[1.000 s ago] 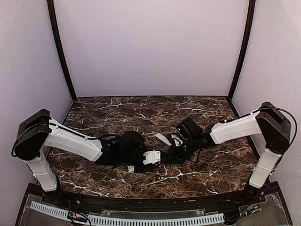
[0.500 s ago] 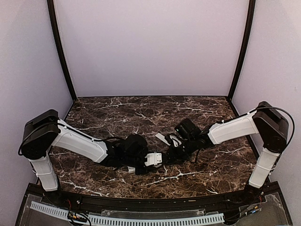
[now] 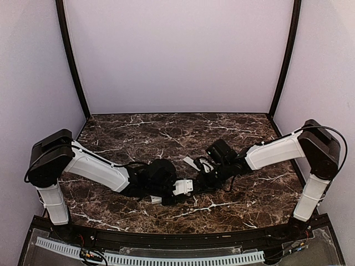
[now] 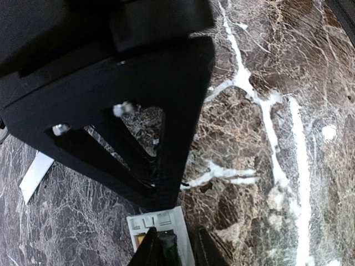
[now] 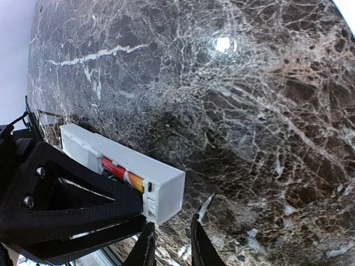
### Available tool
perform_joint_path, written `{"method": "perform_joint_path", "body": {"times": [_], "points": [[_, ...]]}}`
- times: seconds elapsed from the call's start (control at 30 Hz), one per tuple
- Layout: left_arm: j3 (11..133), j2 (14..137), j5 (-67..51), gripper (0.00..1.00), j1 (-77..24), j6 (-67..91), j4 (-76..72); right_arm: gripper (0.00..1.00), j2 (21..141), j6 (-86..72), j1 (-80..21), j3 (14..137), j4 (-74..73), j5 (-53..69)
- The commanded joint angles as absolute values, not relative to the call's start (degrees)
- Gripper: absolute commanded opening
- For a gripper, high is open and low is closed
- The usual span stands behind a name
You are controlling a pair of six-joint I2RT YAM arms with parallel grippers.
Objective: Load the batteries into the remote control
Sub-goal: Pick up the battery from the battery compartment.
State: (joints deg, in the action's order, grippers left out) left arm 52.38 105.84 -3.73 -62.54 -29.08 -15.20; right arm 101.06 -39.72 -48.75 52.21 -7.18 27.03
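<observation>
The remote control (image 5: 165, 195) is laid flat on the table (image 5: 249, 111), slot up, about midway between the left and right edges and nearer the near edge. A red battery (image 5: 113, 166) is already seated in the slot. A dark green battery (image 4: 168, 244) is seen lying in the slot too, flanked by the left claw (image 4: 175, 245). Its jaws are set narrow, but whether the battery is pinched or only pressed cannot be told. The remote's end is met by the tips of the right claw (image 5: 170, 235), jaws narrow; a real clamp cannot be confirmed. Against a second ago, the left arm (image 3: 100, 169) has been swung further toward the right claw, so both claws are now crowded over the remote. Judged: the second battery is being seated and loading is nearly done. A white cover plate (image 4: 36, 174) is left lying nearby, toward the far edge.
</observation>
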Motion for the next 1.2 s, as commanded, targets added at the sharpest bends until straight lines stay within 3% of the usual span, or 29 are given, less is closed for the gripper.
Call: {"method": "perform_joint_path", "body": {"times": [0.0,0.3,0.93,1.17], "points": [[52.6,107.5,-3.2,0.17,-62.6,-28.3,-12.3,0.20,101.4,-40.1,-49.4,51.9,-5.9,27.2],[52.4,103.9,-5.0,0.00,-62.6,-25.8,-8.9,0.21,101.2,-39.8,-49.5,52.0,-6.3,27.1],[50.9,93.7,-9.4,0.00,-59.6,-16.9,-12.6,0.21,97.9,-35.9,-49.7,52.6,-7.0,26.3],[53.8,91.1,-6.9,0.00,-58.9,-18.6,-3.6,0.22,90.5,-29.5,-50.0,53.6,-8.4,21.9]]}}
